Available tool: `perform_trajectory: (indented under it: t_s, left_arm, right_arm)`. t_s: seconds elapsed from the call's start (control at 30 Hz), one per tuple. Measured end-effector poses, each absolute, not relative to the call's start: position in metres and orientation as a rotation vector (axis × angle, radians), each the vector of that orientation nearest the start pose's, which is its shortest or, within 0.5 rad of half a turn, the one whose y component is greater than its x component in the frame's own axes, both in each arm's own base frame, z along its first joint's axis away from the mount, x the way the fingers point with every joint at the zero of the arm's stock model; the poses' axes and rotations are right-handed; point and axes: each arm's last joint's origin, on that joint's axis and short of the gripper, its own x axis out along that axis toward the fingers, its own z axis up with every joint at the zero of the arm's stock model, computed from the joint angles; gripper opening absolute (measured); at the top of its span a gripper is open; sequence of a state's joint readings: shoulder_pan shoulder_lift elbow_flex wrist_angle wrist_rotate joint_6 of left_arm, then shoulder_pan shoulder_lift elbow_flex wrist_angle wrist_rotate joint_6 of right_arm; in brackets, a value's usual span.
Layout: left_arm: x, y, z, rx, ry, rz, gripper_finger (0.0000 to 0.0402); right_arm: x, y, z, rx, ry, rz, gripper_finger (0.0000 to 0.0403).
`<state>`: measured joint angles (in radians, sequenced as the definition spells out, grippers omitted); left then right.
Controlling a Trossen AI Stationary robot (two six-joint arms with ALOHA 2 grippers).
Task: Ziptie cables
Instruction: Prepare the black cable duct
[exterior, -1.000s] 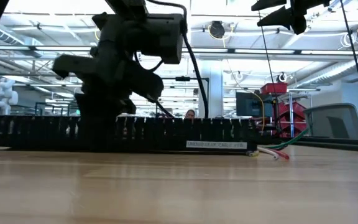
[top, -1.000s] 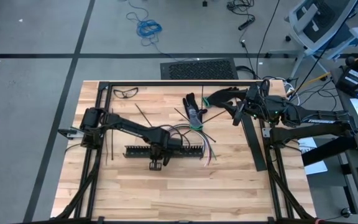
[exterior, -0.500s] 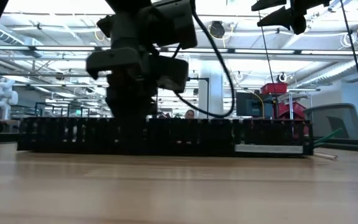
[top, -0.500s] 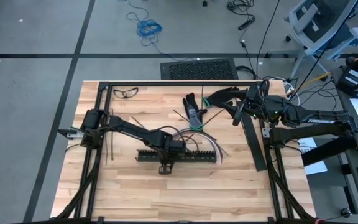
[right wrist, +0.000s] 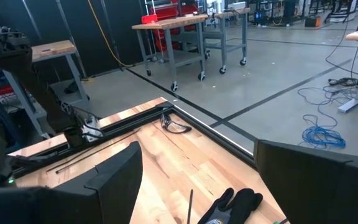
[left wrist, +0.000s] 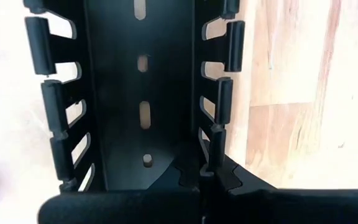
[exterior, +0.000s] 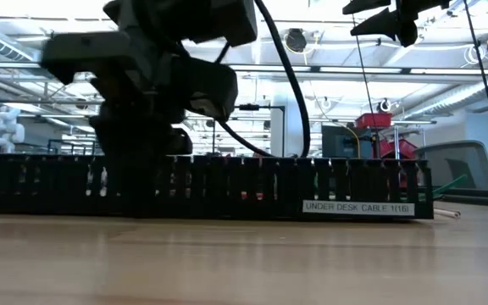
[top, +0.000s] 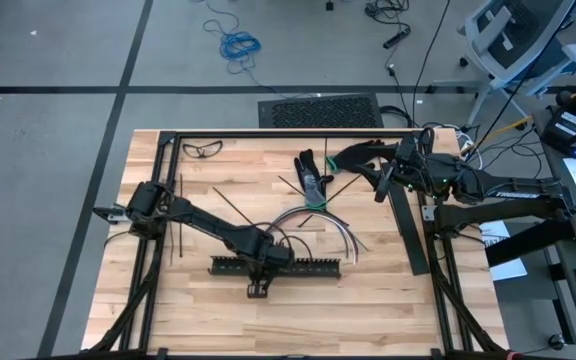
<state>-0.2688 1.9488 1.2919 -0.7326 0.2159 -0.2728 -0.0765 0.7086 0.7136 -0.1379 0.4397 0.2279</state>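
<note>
- Left gripper (top: 259,262) sits low on the light wooden tabletop (top: 388,310), toward 6 o'clock of centre. Its jaws are pinched fully together on one side wall of the long black slotted plastic rail (top: 275,267). The left wrist view looks straight down the rail's open channel (left wrist: 143,93), with the wall caught at the finger roots.
- Rail long axis runs 9 to 3 o'clock in the high view. A white label (exterior: 358,207) faces the low camera near its 3 o'clock end.
- Cables: a loose fan of thin white, red and green flexible wires (top: 313,217), just beyond the rail toward 12 o'clock and apart from it. Their middle passes near the black work glove (top: 313,172); from there they arc toward 3 to 4 o'clock, free tips pointing at 4 to 5 o'clock.
- Zipties: thin straight dark plastic strips (top: 231,190) scattered from 9 round to 2 o'clock of the rail, lying at mixed angles. None is held.
- Right gripper (top: 378,181) waits raised at 2 o'clock, jaws spread wide, holding nothing.
- Judgement: the step in hand is positioning the rail, not tying; no tie is around the wires.
- To do it well: keep the rail flat and square, slide slowly, and stop short of the wire tips so they are not swept or trapped.
</note>
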Motion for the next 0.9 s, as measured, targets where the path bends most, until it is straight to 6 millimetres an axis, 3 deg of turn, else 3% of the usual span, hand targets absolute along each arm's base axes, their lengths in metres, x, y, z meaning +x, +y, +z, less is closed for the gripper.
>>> perform_trajectory:
  t_s: [0.67,0.9]
  left_arm:
    - [0.3512,-0.1069,0.1517,-0.174,1.427,-0.211,0.0021]
    - [0.3512,-0.1076,0.1519,-0.195,1.431,-0.237,0.0084]
  right_arm:
    - [0.1560,-0.0243,0.3246,0.199,0.067,-0.528,0.0297]
    - [0.1560,-0.0243,0.3246,0.199,0.067,-0.528,0.0297]
